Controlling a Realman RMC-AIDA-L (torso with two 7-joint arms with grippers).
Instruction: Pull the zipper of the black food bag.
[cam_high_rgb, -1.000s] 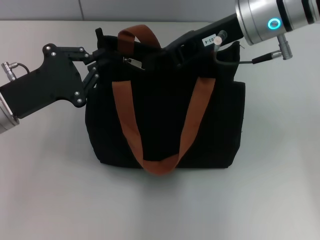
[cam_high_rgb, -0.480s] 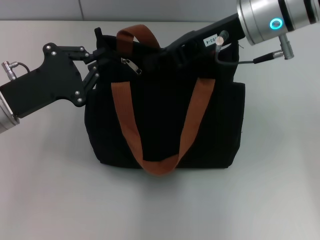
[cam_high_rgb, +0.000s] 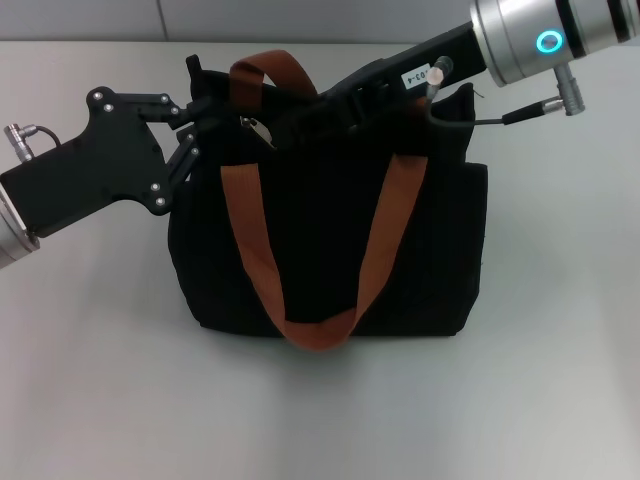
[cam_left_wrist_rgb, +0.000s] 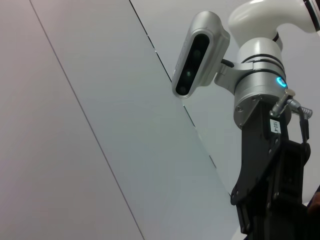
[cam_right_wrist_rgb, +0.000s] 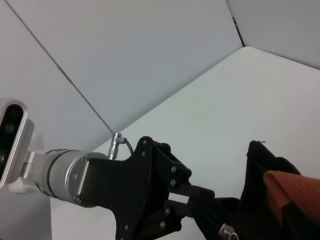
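The black food bag (cam_high_rgb: 430, 250) stands mid-table with two orange-brown straps (cam_high_rgb: 255, 250) draped over its front. My left gripper (cam_high_rgb: 200, 100) is shut on the bag's top left corner; the right wrist view shows it (cam_right_wrist_rgb: 192, 200) meeting the black fabric (cam_right_wrist_rgb: 257, 185). My right gripper (cam_high_rgb: 272, 122) reaches in from the upper right, low along the bag's top, just opening at the zipper (cam_high_rgb: 251, 126), whose small silver tab shows at its tip. The tab (cam_right_wrist_rgb: 228, 232) also shows in the right wrist view. The zipper line itself is mostly hidden under the right arm.
The bag rests on a light grey table (cam_high_rgb: 560, 400), with bare surface in front and to both sides. A wall rises behind the table's far edge (cam_high_rgb: 100, 40). The left wrist view shows only the right arm's wrist (cam_left_wrist_rgb: 260, 95) against wall panels.
My right gripper has barely moved and is starting to open. The bag's top edge moved slightly. The left gripper has held its place.
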